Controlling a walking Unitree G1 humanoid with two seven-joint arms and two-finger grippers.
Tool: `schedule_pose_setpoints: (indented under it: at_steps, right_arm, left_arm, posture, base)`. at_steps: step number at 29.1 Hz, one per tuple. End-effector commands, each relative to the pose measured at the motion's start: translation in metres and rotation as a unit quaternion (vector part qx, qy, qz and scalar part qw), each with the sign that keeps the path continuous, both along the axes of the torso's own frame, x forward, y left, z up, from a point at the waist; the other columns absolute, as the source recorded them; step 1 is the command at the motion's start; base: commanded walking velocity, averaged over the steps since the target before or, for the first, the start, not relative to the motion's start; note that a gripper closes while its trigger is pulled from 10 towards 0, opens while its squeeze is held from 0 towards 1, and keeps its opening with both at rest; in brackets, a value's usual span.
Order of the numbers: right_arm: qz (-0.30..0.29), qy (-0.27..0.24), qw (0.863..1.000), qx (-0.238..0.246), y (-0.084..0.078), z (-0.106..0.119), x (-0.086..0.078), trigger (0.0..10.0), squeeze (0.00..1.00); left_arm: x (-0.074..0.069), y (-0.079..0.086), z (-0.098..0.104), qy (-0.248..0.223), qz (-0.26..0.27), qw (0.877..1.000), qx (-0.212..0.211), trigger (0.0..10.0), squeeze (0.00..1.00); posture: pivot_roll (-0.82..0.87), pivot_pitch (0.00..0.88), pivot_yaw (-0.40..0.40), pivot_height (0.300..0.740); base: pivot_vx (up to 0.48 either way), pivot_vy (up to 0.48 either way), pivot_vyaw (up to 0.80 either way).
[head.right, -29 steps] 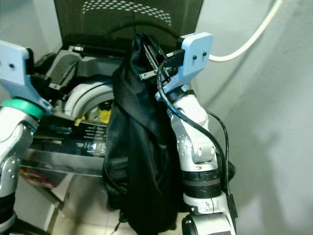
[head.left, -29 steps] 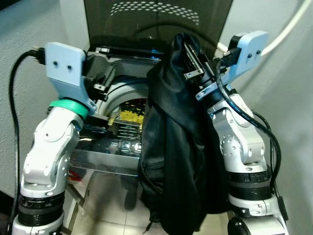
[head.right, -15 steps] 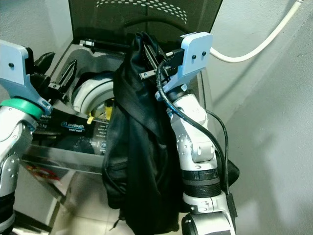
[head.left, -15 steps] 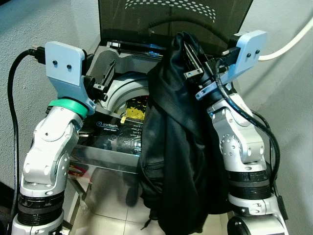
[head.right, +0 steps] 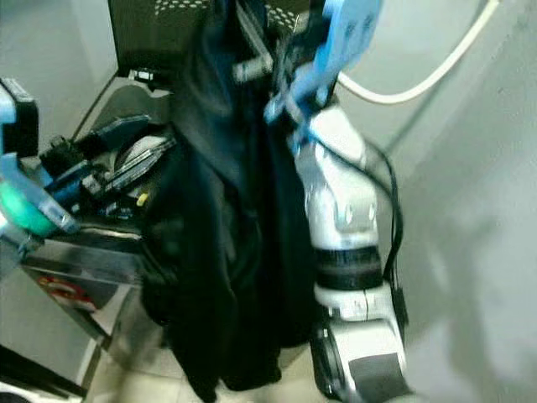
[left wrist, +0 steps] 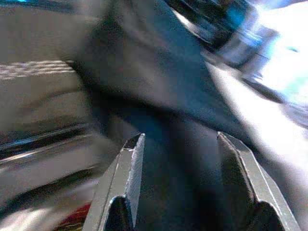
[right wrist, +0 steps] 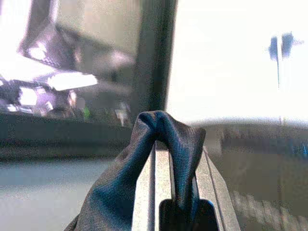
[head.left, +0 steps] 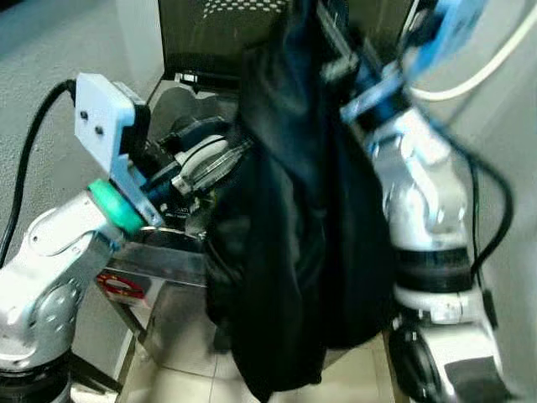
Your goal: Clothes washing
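Note:
A black garment (head.left: 294, 210) hangs in a long bundle in front of the top-loading washing machine (head.left: 159, 264), whose lid (head.left: 197, 34) stands up. My right gripper (head.left: 336, 38) is raised high and shut on a fold at the top of the garment; the right wrist view shows the fabric (right wrist: 163, 139) pinched between its fingers (right wrist: 149, 192). My left gripper (head.left: 210, 164) reaches over the machine's open top toward the cloth's left side. In the left wrist view its fingers (left wrist: 127, 178) stand apart, with the dark fabric (left wrist: 183, 159) just ahead between them. The views are blurred.
The machine stands in a corner between grey walls. A white hose (head.left: 491, 63) runs along the right wall. Its steel front carries a red sticker (head.left: 122, 285). Pale floor tiles (head.left: 176, 382) lie below the hanging garment.
My right arm has lifted the garment higher. My left gripper has swung right, from over the drum opening toward the cloth. The picture has shifted and blurred as the camera moved.

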State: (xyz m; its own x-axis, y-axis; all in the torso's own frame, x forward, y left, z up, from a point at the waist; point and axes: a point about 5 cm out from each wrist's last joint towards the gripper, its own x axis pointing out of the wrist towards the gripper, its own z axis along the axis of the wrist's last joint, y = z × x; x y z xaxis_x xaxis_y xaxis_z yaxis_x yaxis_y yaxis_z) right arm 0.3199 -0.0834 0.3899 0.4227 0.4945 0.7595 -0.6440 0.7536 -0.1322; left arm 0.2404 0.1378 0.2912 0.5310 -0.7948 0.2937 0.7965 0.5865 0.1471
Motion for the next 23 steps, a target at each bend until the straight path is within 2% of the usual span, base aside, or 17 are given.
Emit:
schedule_pose_setpoints:
  at_steps: [1, 5, 7, 8, 9, 10, 11, 13, 15, 16, 17, 18, 19, 20, 21, 22, 23]
  right_arm:
    - [0.03, -0.035, 0.998, 0.033, -0.005, 0.02, -0.008, 10.0, 0.0]
    - [0.089, -0.054, 0.993, 0.063, -0.003, 0.04, -0.02, 10.0, 0.0]
    - [0.155, -0.059, 0.983, 0.082, -0.001, 0.048, -0.029, 10.0, 0.0]
    - [0.155, -0.059, 0.983, 0.082, -0.001, 0.048, -0.029, 10.0, 0.0]
    - [0.177, -0.061, 0.979, 0.086, -0.001, 0.05, -0.033, 10.0, 0.0]
    - [0.197, -0.061, 0.974, 0.09, -0.002, 0.051, -0.037, 10.0, 0.0]
    - [0.197, -0.061, 0.974, 0.09, -0.002, 0.051, -0.037, 10.0, 0.0]
    - [0.211, -0.061, 0.971, 0.094, -0.002, 0.051, -0.039, 10.0, 0.0]
    - [0.215, -0.06, 0.97, 0.096, -0.003, 0.052, -0.039, 10.0, 0.0]
    - [0.21, -0.061, 0.971, 0.098, -0.008, 0.053, -0.039, 10.0, 0.0]
    - [0.21, -0.061, 0.971, 0.098, -0.008, 0.053, -0.039, 10.0, 0.0]
    - [0.206, -0.061, 0.972, 0.099, -0.011, 0.053, -0.04, 10.0, 0.0]
    - [0.184, -0.055, 0.977, 0.097, -0.02, 0.049, -0.037, 10.0, 0.0]
    - [0.184, -0.055, 0.977, 0.097, -0.02, 0.049, -0.037, 10.0, 0.0]
    - [0.148, -0.034, 0.985, 0.086, -0.029, 0.04, -0.027, 10.0, 0.0]
    - [0.124, -0.018, 0.989, 0.077, -0.035, 0.033, -0.021, 10.0, 0.0]
    - [0.08, 0.004, 0.995, 0.054, -0.037, 0.019, -0.009, 10.0, 0.0]
  left_arm:
    - [-0.004, -0.011, -0.008, 0.018, -0.036, 0.999, 0.002, 10.0, 0.0]
    - [0.003, -0.021, -0.019, 0.032, -0.038, 0.999, 0.015, 10.0, 0.0]
    - [0.019, -0.027, -0.025, 0.046, -0.026, 0.998, 0.016, 10.0, 0.0]
    - [0.019, -0.027, -0.025, 0.046, -0.026, 0.998, 0.016, 10.0, 0.0]
    - [0.03, -0.028, -0.027, 0.055, -0.021, 0.998, 0.009, 10.0, 0.0]
    - [0.052, -0.027, -0.031, 0.067, 0.011, 0.998, 0.009, 10.0, 0.0]
    - [0.052, -0.027, -0.031, 0.067, 0.011, 0.998, 0.009, 10.0, 0.0]
    - [0.081, -0.025, -0.036, 0.09, 0.062, 0.994, 0.02, 10.0, 0.0]
    - [0.091, -0.022, -0.038, 0.107, 0.085, 0.99, 0.027, 10.0, 0.0]
    - [0.112, -0.01, -0.033, 0.1, 0.166, 0.98, 0.036, 10.0, 0.0]
    - [0.112, -0.01, -0.033, 0.1, 0.166, 0.98, 0.036, 10.0, 0.0]
    - [0.126, -0.001, -0.028, 0.091, 0.222, 0.97, 0.042, 10.0, 0.0]
    - [0.137, 0.017, -0.009, 0.054, 0.287, 0.955, 0.045, 10.0, 0.0]
    - [0.137, 0.017, -0.009, 0.054, 0.287, 0.955, 0.045, 10.0, 0.0]
    - [0.144, 0.041, 0.012, 0.009, 0.36, 0.931, 0.052, 10.0, 0.0]
    - [0.146, 0.056, 0.025, -0.02, 0.399, 0.915, 0.054, 10.0, 0.0]
    - [0.144, 0.076, 0.041, -0.055, 0.446, 0.892, 0.057, 10.0, 0.0]
  posture:
    - [0.09, 0.024, -0.03, 0.74]
    - [0.08, 0.028, -0.029, 0.74]
    - [0.08, 0.029, -0.029, 0.74]
    - [0.08, 0.029, -0.029, 0.74]
    - [0.08, 0.033, -0.031, 0.74]
    - [0.07, 0.035, -0.027, 0.74]
    - [0.07, 0.035, -0.027, 0.74]
    - [0.06, 0.036, -0.023, 0.74]
    - [0.06, 0.036, -0.023, 0.74]
    - [0.04, 0.035, -0.011, 0.74]
    - [0.04, 0.035, -0.011, 0.74]
    - [0.04, 0.035, -0.011, 0.74]
    - [0.04, 0.036, -0.008, 0.74]
    - [0.04, 0.036, -0.008, 0.74]
    - [0.05, 0.039, -0.012, 0.74]
    - [0.05, 0.042, -0.013, 0.74]
    - [0.05, 0.042, -0.013, 0.74]
  base:
    - [0.0, 0.0, 0.0]
    - [0.0, 0.0, 0.0]
    - [0.0, 0.0, 0.0]
    - [0.0, 0.0, 0.0]
    - [0.0, 0.0, 0.0]
    - [0.0, 0.0, 0.0]
    - [0.0, 0.0, 0.0]
    - [0.0, 0.0, 0.0]
    - [0.0, 0.0, 0.0]
    - [0.0, 0.0, 0.0]
    - [0.0, 0.0, 0.0]
    - [0.0, 0.0, 0.0]
    - [0.0, 0.0, 0.0]
    - [0.0, 0.0, 0.0]
    - [0.0, 0.0, 0.0]
    - [0.0, 0.0, 0.0]
    - [0.0, 0.0, 0.0]
